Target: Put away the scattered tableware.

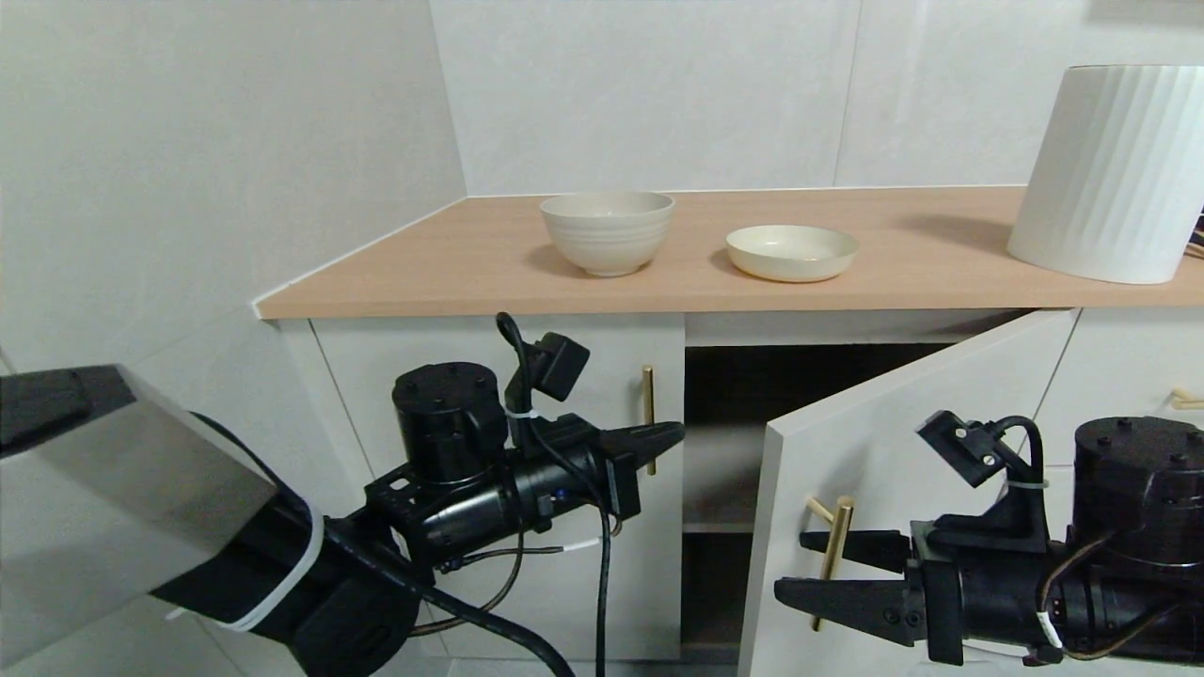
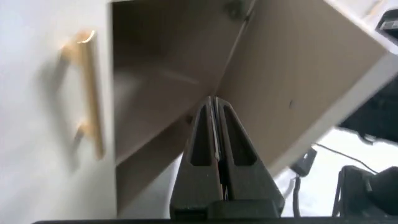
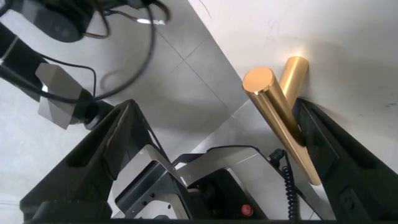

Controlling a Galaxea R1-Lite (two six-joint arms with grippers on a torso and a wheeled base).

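On the wooden counter [image 1: 451, 273] stand a deep ribbed cream bowl [image 1: 608, 231] and, to its right, a shallow cream dish [image 1: 792, 251]. Both arms hang below counter height, in front of the cabinet. My left gripper [image 1: 672, 435] [image 2: 215, 104] is shut and holds nothing; it points at the open cabinet, next to the closed left door's gold handle [image 1: 648, 406] [image 2: 91, 93]. My right gripper [image 1: 792, 566] [image 3: 216, 106] is open, and the gold handle [image 1: 833, 550] [image 3: 287, 118] of the swung-out door [image 1: 903, 423] lies between its fingers, close against one finger [image 3: 329, 155].
The cabinet opening [image 1: 724, 451] under the counter is dark inside, with a shelf [image 1: 718, 527] low down. A tall white ribbed container [image 1: 1119, 169] stands at the counter's far right. Tiled walls close in the left side and the back.
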